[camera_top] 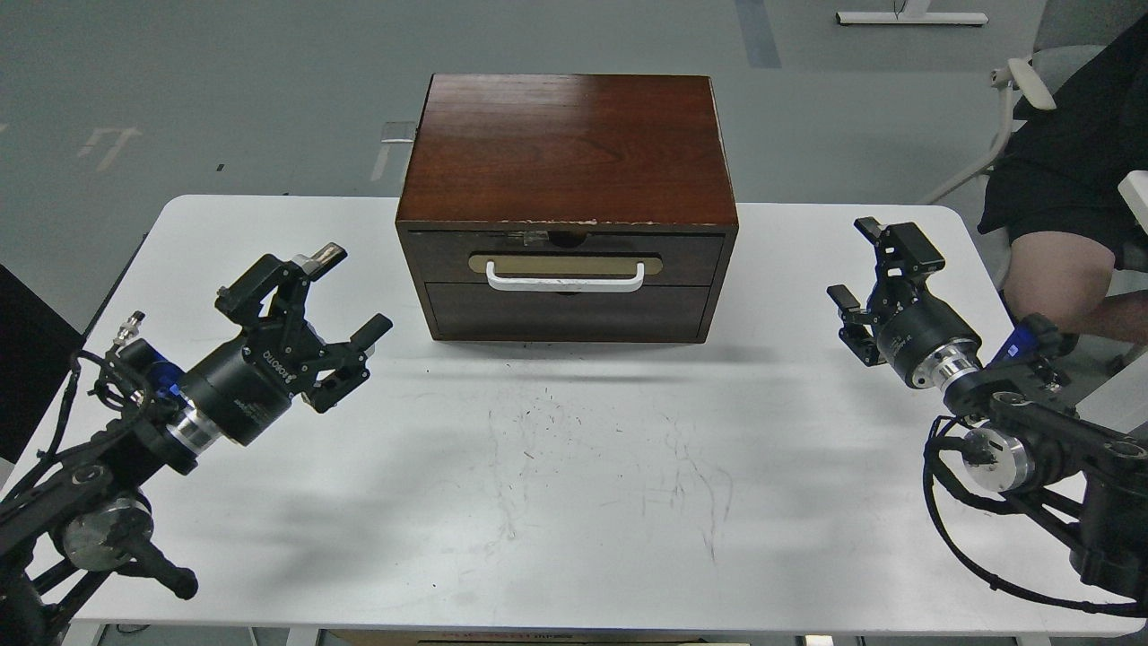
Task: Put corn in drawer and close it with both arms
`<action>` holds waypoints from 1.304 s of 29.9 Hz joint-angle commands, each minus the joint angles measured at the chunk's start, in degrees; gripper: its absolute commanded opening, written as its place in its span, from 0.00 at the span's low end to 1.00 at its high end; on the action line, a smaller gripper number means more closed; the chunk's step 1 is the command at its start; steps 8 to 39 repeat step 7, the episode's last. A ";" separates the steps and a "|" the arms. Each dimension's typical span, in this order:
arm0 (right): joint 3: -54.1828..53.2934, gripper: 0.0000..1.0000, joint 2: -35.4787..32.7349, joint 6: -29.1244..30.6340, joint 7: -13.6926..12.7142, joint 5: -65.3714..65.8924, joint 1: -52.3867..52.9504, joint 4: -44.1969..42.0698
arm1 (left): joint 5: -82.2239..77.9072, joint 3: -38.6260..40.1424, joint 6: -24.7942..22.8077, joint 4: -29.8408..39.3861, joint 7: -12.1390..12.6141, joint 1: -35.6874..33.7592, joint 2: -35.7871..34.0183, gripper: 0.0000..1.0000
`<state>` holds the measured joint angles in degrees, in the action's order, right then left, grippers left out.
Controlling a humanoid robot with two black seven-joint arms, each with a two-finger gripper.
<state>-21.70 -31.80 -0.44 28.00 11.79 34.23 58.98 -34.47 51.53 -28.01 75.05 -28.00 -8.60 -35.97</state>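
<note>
The drawer (pixel 565 260) sits closed in the wooden cabinet (pixel 567 152) on the worktop (pixel 574 502). Left hand (pixel 345 292), marked ROBOTIQ, and right hand (pixel 856 260) are both released, grasping nothing.

The drawer (pixel 565 260), a dark brown front with a white bar handle on a tan oval plate and a chipped top edge, sits shut and flush in the upper slot of the wooden box at the middle of the desk's far edge.
</note>
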 commanded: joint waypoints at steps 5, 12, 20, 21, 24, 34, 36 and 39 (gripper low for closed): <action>-0.01 1.00 0.51 0.09 0.00 -0.01 -0.57 0.44 | -0.08 0.42 0.01 -1.83 0.40 1.30 1.78 1.00; -0.01 1.00 0.51 0.09 0.00 -0.01 -0.75 0.44 | -0.08 0.51 0.01 -1.83 0.40 1.30 2.04 1.00; -0.01 1.00 0.51 0.09 0.00 -0.01 -0.75 0.44 | -0.08 0.51 0.01 -1.83 0.40 1.30 2.04 1.00; -0.01 1.00 0.51 0.09 0.00 -0.01 -0.75 0.44 | -0.08 0.51 0.01 -1.83 0.40 1.30 2.04 1.00; -0.01 1.00 0.51 0.09 0.00 -0.01 -0.75 0.44 | -0.08 0.51 0.01 -1.83 0.40 1.30 2.04 1.00; -0.01 1.00 0.51 0.09 0.00 -0.01 -0.75 0.44 | -0.08 0.51 0.01 -1.83 0.40 1.30 2.04 1.00; -0.01 1.00 0.51 0.09 0.00 -0.01 -0.75 0.44 | -0.08 0.51 0.01 -1.83 0.40 1.30 2.04 1.00; -0.01 1.00 0.51 0.09 0.00 -0.01 -0.75 0.44 | -0.08 0.51 0.01 -1.83 0.40 1.30 2.04 1.00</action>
